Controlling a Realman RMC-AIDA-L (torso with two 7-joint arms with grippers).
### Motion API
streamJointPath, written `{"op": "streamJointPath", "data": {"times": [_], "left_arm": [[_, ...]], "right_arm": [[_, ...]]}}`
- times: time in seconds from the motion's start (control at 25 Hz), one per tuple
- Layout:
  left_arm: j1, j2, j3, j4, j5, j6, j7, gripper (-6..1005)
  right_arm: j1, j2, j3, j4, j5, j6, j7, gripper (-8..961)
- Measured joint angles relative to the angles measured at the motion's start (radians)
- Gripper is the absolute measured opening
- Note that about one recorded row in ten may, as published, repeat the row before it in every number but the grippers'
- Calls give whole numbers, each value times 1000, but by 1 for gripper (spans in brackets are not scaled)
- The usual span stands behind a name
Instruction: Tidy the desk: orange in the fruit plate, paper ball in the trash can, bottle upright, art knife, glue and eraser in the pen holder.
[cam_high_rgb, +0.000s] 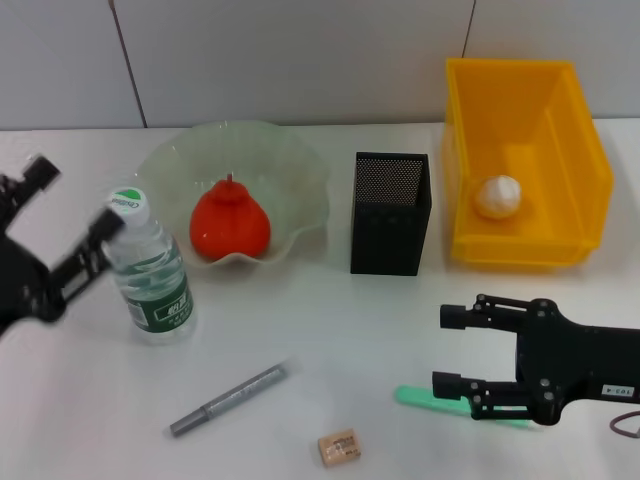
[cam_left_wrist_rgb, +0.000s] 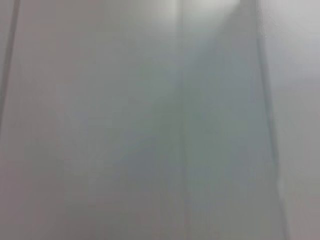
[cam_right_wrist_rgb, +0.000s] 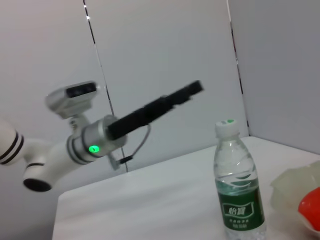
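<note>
The clear water bottle (cam_high_rgb: 152, 272) with a green label stands upright at the left; it also shows in the right wrist view (cam_right_wrist_rgb: 239, 185). My left gripper (cam_high_rgb: 72, 208) is open just left of the bottle's cap, apart from it; the right wrist view shows it too (cam_right_wrist_rgb: 190, 91). The orange (cam_high_rgb: 230, 225) lies in the glass fruit plate (cam_high_rgb: 285, 165). The paper ball (cam_high_rgb: 497, 197) lies in the yellow bin (cam_high_rgb: 580, 160). The silver art knife (cam_high_rgb: 228, 400) and tan eraser (cam_high_rgb: 339, 447) lie at the front. My right gripper (cam_high_rgb: 457, 351) is open over the green glue stick (cam_high_rgb: 420, 396).
The black mesh pen holder (cam_high_rgb: 390, 212) stands between the plate and the bin. The left wrist view shows only the grey wall. The plate's edge (cam_right_wrist_rgb: 292, 182) and the orange (cam_right_wrist_rgb: 311, 210) show in the right wrist view.
</note>
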Motion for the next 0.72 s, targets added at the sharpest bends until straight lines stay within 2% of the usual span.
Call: {"op": "streamJointPath", "data": {"times": [0.12, 0.24, 0.4, 0.56, 0.64, 0.68, 0.72], "left_arm": [[20, 1, 38, 0, 34, 59, 32, 826], [29, 1, 79, -17, 110, 47, 60, 826], [30, -2, 84, -28, 186, 16, 73, 827], [23, -2, 86, -42, 252, -13, 82, 827], [21, -2, 87, -47, 265, -27, 87, 827], [21, -3, 87, -49, 267, -34, 89, 827], [21, -3, 88, -49, 268, -35, 89, 827]], "right_arm": [[0, 0, 16, 9, 3, 0, 0, 768], [2, 1, 67, 33, 8, 0, 9, 768], [2, 0, 80, 64, 16, -2, 36, 767], [-8, 0, 79, 166, 8, 3, 102, 767], [-2, -6, 72, 299, -58, 1, 248, 767], [-2, -6, 72, 299, -58, 1, 248, 766], [5, -6, 71, 357, -101, 2, 314, 766]]}}
